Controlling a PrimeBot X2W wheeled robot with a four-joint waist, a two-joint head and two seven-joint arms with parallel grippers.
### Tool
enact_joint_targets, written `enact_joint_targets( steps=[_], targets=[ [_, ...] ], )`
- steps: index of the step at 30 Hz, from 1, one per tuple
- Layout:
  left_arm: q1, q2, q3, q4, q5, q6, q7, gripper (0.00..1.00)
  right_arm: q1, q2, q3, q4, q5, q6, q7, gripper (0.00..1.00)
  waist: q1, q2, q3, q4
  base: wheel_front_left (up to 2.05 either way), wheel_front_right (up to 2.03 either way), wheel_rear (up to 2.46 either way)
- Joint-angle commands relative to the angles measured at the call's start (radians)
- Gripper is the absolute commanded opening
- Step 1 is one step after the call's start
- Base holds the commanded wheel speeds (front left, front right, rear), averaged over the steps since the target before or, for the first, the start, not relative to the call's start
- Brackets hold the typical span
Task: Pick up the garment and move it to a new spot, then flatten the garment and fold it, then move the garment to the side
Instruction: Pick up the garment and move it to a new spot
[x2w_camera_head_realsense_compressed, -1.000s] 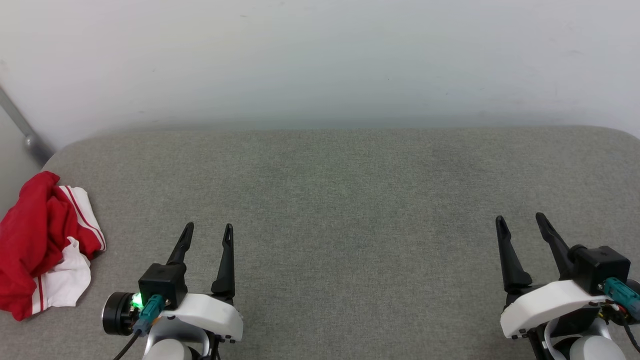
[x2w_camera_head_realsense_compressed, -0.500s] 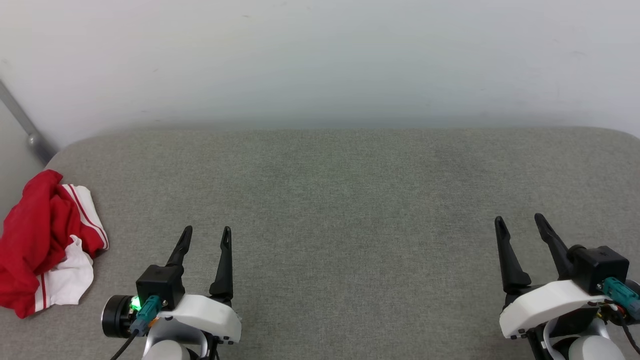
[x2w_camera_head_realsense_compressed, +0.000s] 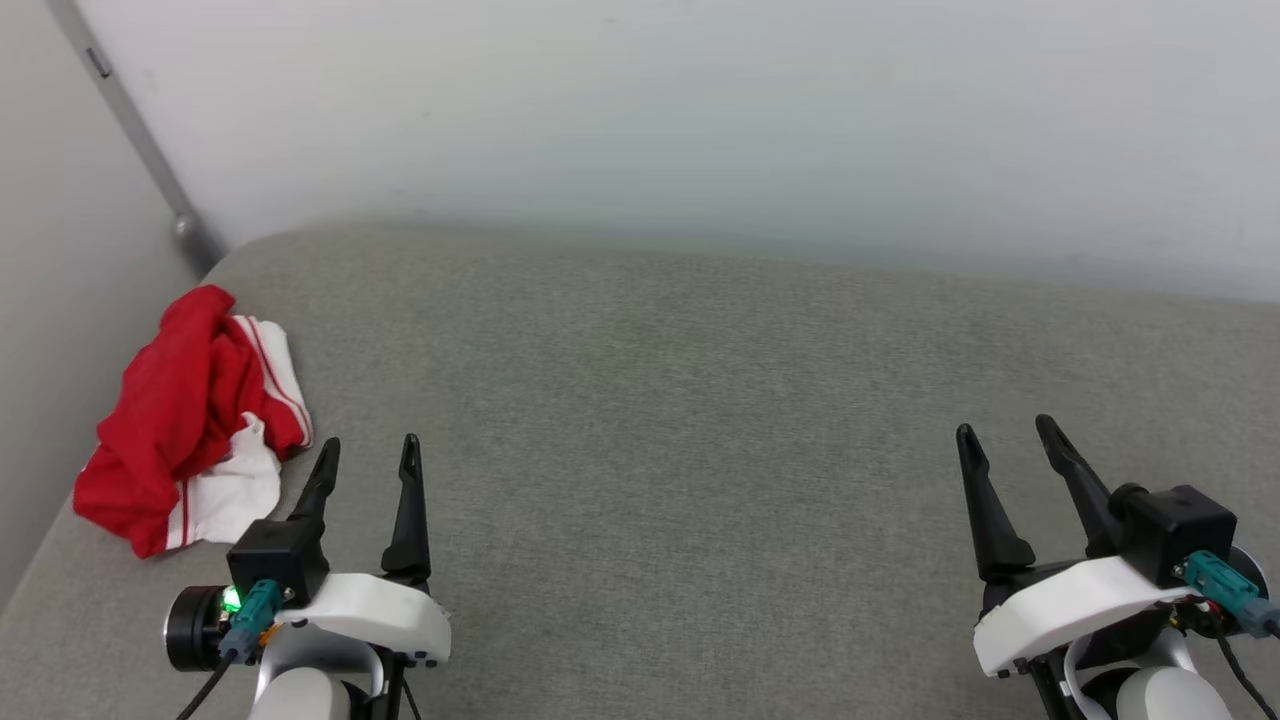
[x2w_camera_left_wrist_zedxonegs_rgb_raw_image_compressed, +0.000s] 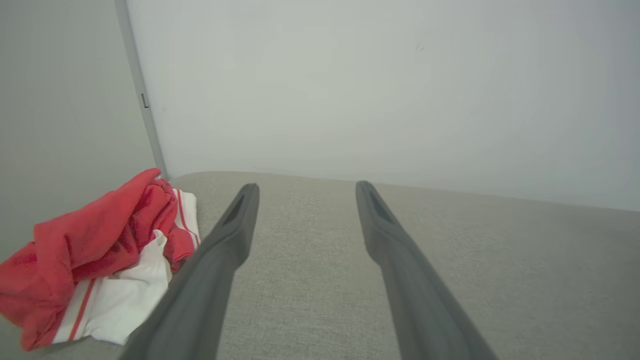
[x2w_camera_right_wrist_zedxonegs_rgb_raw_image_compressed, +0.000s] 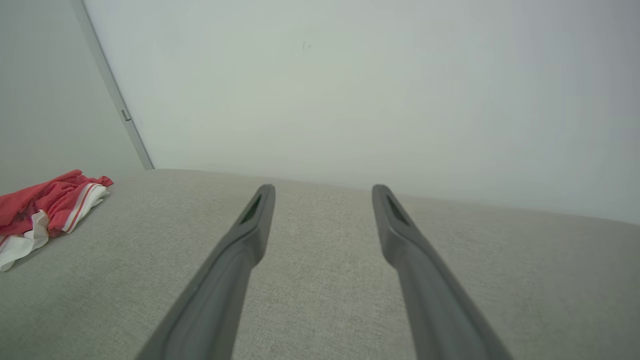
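The garment (x2w_camera_head_realsense_compressed: 190, 420) lies crumpled in a red and white heap at the far left of the grey padded surface, near its left edge. In the left wrist view the garment (x2w_camera_left_wrist_zedxonegs_rgb_raw_image_compressed: 95, 260) sits just left of my fingers; in the right wrist view the garment (x2w_camera_right_wrist_zedxonegs_rgb_raw_image_compressed: 47, 207) is far off to the left. My left gripper (x2w_camera_head_realsense_compressed: 368, 452) stands open and empty, a short way right of the heap and apart from it. At the lower right my right gripper (x2w_camera_head_realsense_compressed: 1005, 432) is open too, with nothing between its fingers.
The grey padded surface (x2w_camera_head_realsense_compressed: 680, 430) stretches wide between and beyond the two grippers. A pale wall (x2w_camera_head_realsense_compressed: 700, 120) rises behind it. A grey metal strip (x2w_camera_head_realsense_compressed: 130, 130) runs down the corner at the upper left, where a side wall begins.
The whole head view has swung to the left, so the camera has moved. The garment now sits further into the picture. Both grippers stay open but have moved sideways and turned a little.
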Motion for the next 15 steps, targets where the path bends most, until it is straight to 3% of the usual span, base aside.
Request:
enact_joint_targets(
  steps=[1, 15],
  targets=[
    [-0.008, 0.007, 0.008, -0.003, 0.002, -0.003, -0.003, 1.00, 0.003, 0.003, 0.008, -0.006, 0.005, 0.002, 0.002, 1.00, 0.0000, 0.0000, 0.006, 0.054, 0.00, 0.00, 0.00],
    [0.008, 0.012, 0.063, -0.018, 0.012, 0.000, -0.003, 1.00, -0.015, 0.002, 0.063, -0.010, 0.006, 0.001, 0.008, 1.00, 0.0000, 0.0000, 0.024, 0.238, 0.00, 0.00, 0.00]
  ],
)
